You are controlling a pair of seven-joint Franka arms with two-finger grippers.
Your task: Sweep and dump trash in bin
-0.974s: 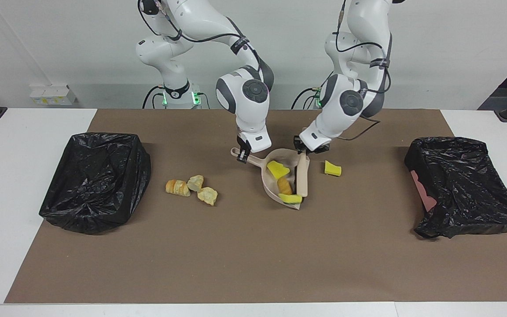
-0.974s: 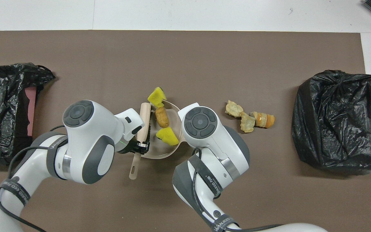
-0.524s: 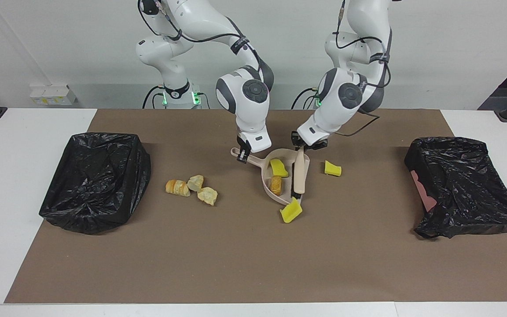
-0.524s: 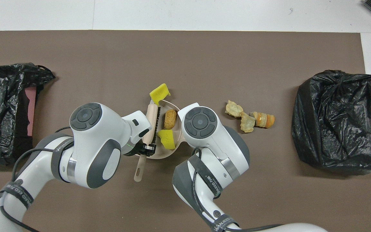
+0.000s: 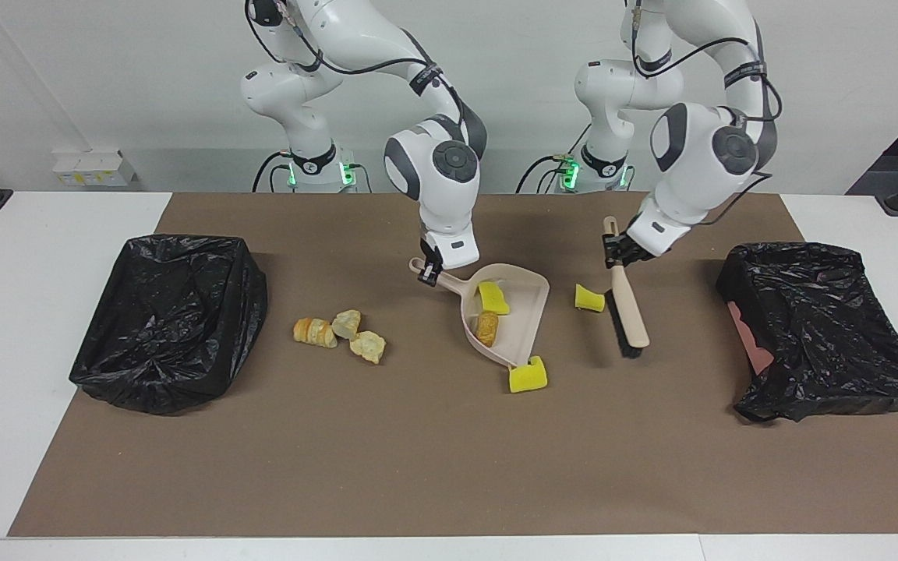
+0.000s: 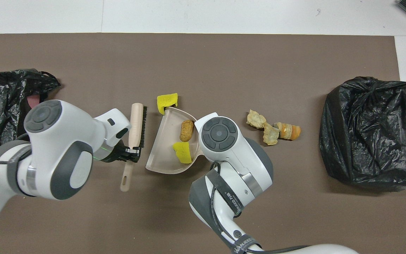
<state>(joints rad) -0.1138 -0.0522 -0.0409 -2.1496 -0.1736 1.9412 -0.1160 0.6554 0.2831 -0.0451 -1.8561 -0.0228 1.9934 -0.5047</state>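
- Left gripper clamped shut on handle of brush, over brown mat toward left arm's end; brush angled down, bristle head low over mat, contact with mat not clear.
- Right gripper closed on handle of dustpan — pan resting on mat, mouth pointing sideways toward brush.
- Inside pan, just off right gripper: one yellow sponge chunk and brown bread roll.
- Second yellow chunk on mat at pan's lip, touching or just beside it.
- Third yellow chunk on mat between pan and brush, just beside bristles.
- Three pale bread pieces clustered on mat, well apart from right gripper, toward right arm's end.
- Black-bagged bin at right arm's end; second black-bagged bin at left arm's end, near left gripper.
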